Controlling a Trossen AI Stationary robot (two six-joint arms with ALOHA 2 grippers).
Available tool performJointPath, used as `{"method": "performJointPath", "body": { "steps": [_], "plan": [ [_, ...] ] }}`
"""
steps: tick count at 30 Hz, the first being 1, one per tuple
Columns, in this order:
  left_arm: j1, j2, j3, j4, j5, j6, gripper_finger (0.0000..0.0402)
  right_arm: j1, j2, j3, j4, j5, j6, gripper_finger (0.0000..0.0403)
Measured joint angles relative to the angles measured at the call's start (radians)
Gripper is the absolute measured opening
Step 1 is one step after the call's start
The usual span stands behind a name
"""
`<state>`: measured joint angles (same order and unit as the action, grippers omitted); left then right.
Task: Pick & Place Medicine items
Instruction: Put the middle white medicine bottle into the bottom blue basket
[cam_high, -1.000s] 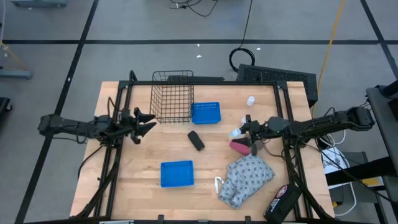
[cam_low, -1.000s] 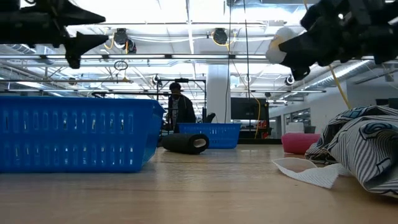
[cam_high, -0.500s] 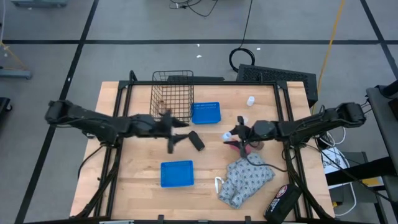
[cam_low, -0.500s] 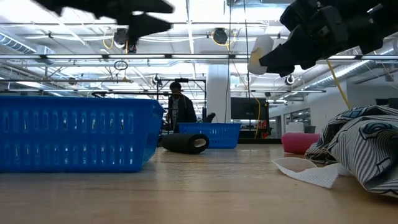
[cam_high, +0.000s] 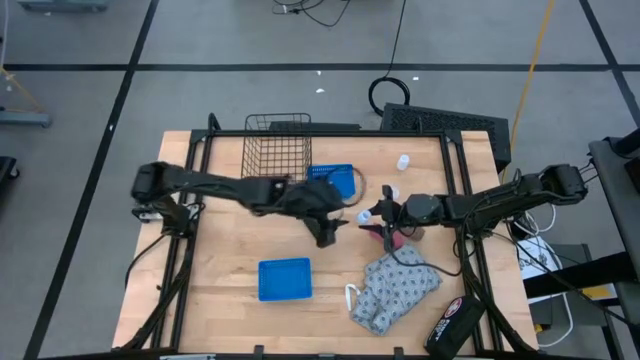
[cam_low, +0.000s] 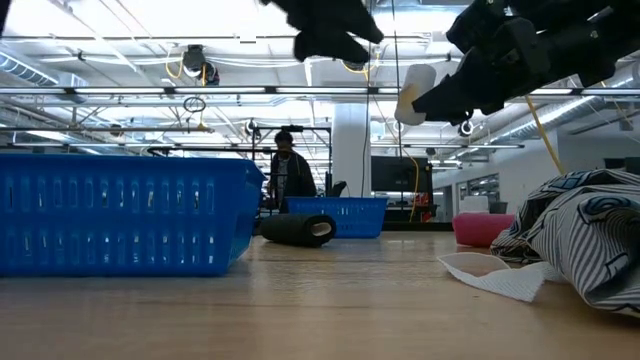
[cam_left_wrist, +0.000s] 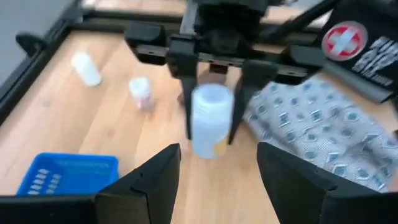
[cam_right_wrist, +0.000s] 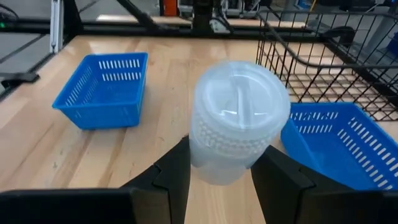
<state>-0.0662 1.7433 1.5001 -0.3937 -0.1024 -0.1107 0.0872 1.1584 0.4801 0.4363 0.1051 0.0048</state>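
High view: the right gripper (cam_high: 372, 215) hangs over the middle of the wooden table (cam_high: 220, 245), fingers clamped on a small white round medicine bottle (cam_high: 364, 216), held up in the air. The left gripper (cam_high: 338, 212) reaches across from the other side, fingers spread apart, its tips just beside that bottle and facing it. From the left wrist, the bottle (cam_left_wrist: 210, 119) sits between the right arm's two fingers, squarely ahead of the open left ones. Two more small white bottles (cam_high: 403, 161) (cam_high: 389, 192) lie on the wood near the far right edge. A blue plastic tray (cam_high: 333, 180) stands beside a black wire basket (cam_high: 277, 160); a second blue tray (cam_high: 285, 279) sits nearer the front.

It looks to me like a handover in mid-air. The next move would call for the left fingers to come around the bottle's body and close before the right lets go; a mistimed release would drop it.
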Motion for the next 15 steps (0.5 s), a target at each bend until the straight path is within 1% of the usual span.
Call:
{"method": "performJointPath", "body": {
  "steps": [2,3,5,7,9,15],
  "plan": [
    [0.005,0.061,0.126,-0.136,0.0,0.003,0.0223,0.0,0.0,0.0,-0.006,0.0,-0.001,0.0137],
    [0.008,0.089,0.177,-0.172,0.002,0.009,0.0223,0.0,0.0,0.0,-0.008,0.001,0.001,0.0137],
    [0.012,0.136,0.261,-0.224,0.008,0.033,0.0223,0.0,0.0,0.0,-0.007,0.003,0.001,0.0137],
    [0.016,0.172,0.309,-0.238,0.016,0.05,0.0223,0.0,0.0,0.0,-0.007,0.004,0.001,0.0137],
    [0.021,0.201,0.324,-0.236,0.021,0.063,0.0223,0.0,0.0,0.0,-0.004,0.005,0.001,0.0137],
    [0.029,0.254,0.325,-0.153,0.026,0.086,0.0223,0.0,0.002,0.0,-0.008,0.005,-0.015,0.0137]
  ]
}}
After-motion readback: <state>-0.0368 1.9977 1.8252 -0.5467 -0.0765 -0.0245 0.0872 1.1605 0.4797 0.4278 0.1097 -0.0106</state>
